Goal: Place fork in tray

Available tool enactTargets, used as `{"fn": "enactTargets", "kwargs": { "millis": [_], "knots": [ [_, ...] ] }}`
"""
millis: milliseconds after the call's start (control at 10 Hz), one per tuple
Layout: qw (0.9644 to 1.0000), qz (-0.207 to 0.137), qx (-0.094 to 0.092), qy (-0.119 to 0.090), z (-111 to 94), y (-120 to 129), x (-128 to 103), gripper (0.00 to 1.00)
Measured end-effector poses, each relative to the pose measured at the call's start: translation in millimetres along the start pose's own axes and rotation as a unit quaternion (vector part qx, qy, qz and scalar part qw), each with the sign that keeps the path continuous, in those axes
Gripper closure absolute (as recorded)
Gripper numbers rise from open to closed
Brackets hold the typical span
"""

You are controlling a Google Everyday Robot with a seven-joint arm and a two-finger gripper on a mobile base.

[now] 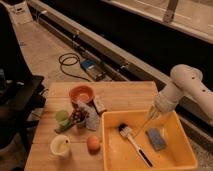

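The yellow tray (170,156) sits on the right half of the wooden table (125,92). My gripper (152,113) hangs from the white arm (185,85) over the tray's far rim. It is partly open around the fork (144,125), a slim pale tan utensil that slants down and left from the gripper into the tray. The fork's lower tip is close to the black head of a white-handled brush (134,144) lying in the tray. I cannot tell whether the tip touches the tray floor.
A grey-blue sponge (156,138) lies in the tray right of the brush. Left of the tray are an orange bowl (81,93), a snack bag (88,116), a green cup (62,116), a pale cup (60,145) and an orange fruit (93,143). Cables lie on the floor behind the table.
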Motion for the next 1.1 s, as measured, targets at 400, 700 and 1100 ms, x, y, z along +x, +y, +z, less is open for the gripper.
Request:
{"fn": "enactTargets", "kwargs": {
  "millis": [400,700,1100],
  "knots": [
    [1.0000,0.000,0.000,0.000,0.0,0.2,0.2,0.84],
    [1.0000,0.001,0.000,0.000,-0.1,0.6,0.5,0.56],
    [1.0000,0.001,0.000,0.000,-0.2,0.7,0.6,0.20]
  ]
}}
